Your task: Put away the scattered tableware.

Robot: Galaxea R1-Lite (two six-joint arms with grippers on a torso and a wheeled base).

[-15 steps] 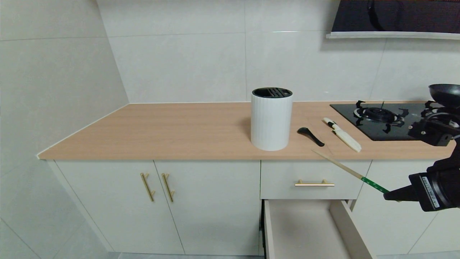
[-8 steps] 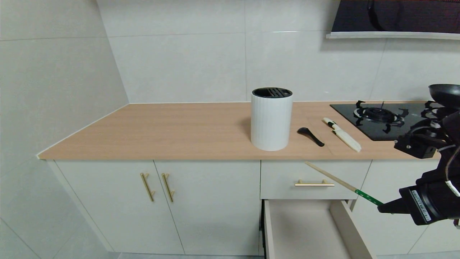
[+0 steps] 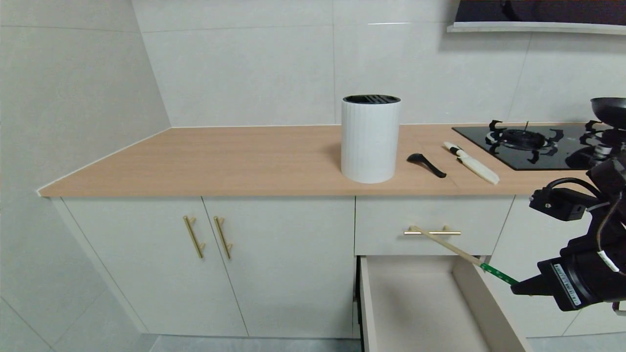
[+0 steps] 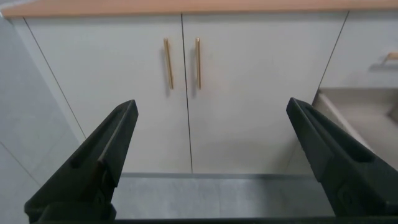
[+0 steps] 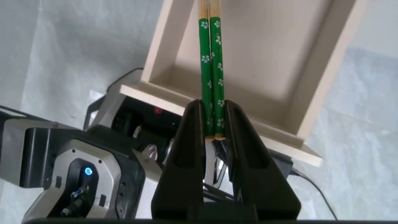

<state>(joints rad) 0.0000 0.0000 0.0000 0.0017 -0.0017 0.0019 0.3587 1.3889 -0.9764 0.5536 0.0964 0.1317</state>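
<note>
My right gripper [image 3: 521, 288] [image 5: 211, 121] is shut on a pair of wooden chopsticks [image 3: 452, 249] [image 5: 209, 56] with green patterned ends. It holds them slanted over the right wall of the open lower drawer [image 3: 415, 303] [image 5: 249, 56]. On the wooden counter [image 3: 220, 161] a black spoon [image 3: 426, 164] and a white-handled knife [image 3: 472, 163] lie to the right of a white ribbed utensil holder [image 3: 369, 139]. My left gripper [image 4: 211, 162] is open, low in front of the white cabinet doors [image 4: 186, 93].
A black gas hob [image 3: 533, 144] with a dark pan [image 3: 609, 111] occupies the counter's right end. A closed drawer with a gold handle [image 3: 433, 233] sits above the open one. Two cabinet doors with gold handles [image 3: 205, 237] are to the left.
My right gripper has barely moved, still holding the chopsticks just over the open drawer. The head camera has tilted, shifting the whole scene.
</note>
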